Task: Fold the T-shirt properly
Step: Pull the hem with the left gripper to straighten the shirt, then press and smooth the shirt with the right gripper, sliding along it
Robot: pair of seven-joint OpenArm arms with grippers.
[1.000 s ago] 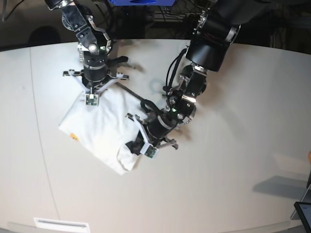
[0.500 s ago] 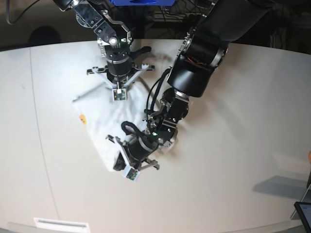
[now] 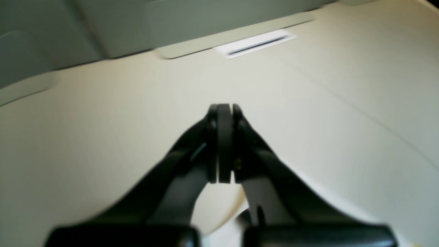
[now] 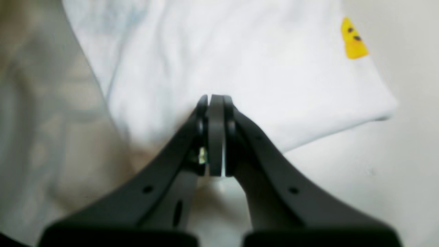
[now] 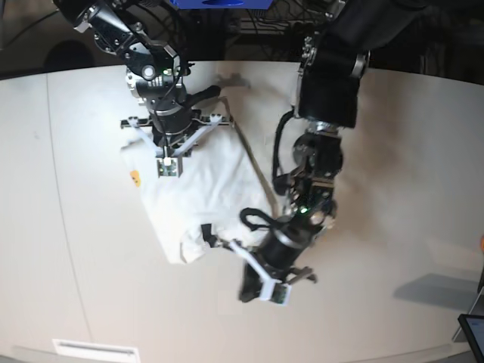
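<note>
The white T-shirt (image 5: pixel 200 193) lies folded into a rough rectangle mid-table, plain side up, with a small yellow mark (image 5: pixel 134 178) at its left edge. My right gripper (image 5: pixel 168 155) is shut, tips down over the shirt's upper left part. In the right wrist view its tips (image 4: pixel 214 99) rest over the white cloth (image 4: pixel 240 68) with no cloth showing between the jaws; the yellow mark (image 4: pixel 353 39) shows at the upper right. My left gripper (image 5: pixel 263 281) is shut and empty over bare table, just right of the shirt's lower corner. In the left wrist view its tips (image 3: pixel 221 109) point at bare table.
The pale table (image 5: pixel 393 189) has a curved front edge with a white slotted label (image 5: pixel 94 349), which also shows in the left wrist view (image 3: pixel 255 43). A dark screen (image 5: pixel 473 333) sits at the bottom right corner. Cables and dark gear stand behind the table's far edge.
The shirt has shifted and turned to the right. My left gripper moved off the shirt's lower corner, right onto bare table. My right gripper moved slightly right and up.
</note>
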